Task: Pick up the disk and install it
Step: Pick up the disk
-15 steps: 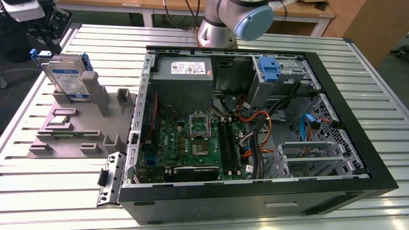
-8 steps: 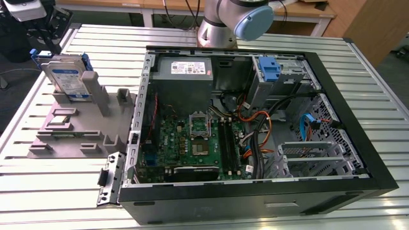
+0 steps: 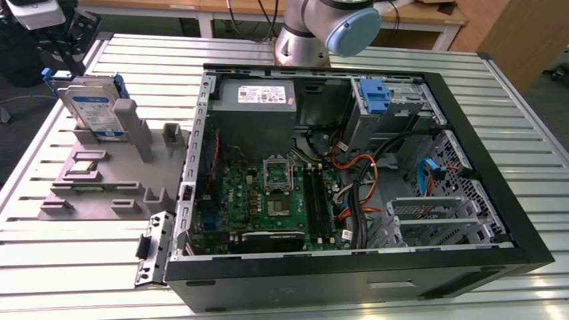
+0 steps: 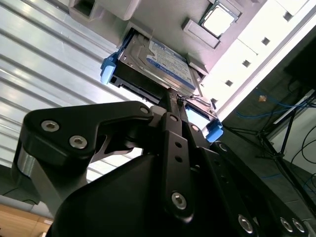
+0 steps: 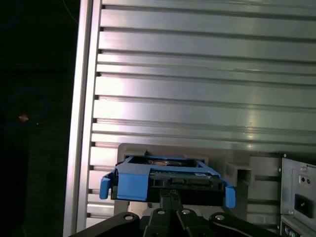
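— While standing upright in the grey holder (image 3: 89,190) on the table (image 3: 80,257), at the exterior view's left of the computer case (image 3: 356,272), is the disk (image 3: 93,110) gripped?
— Unclear. In the first wrist view the fingers (image 5: 167,201) look pressed together, tips hidden against its blue-railed edge.

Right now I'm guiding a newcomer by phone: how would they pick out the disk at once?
Find the open computer case on the slatted table; on the exterior view's left of it lies a grey holder. The disk stands upright at its far end, silver with a white-and-blue label and blue rails, unlike the bare blue bracket inside the case.
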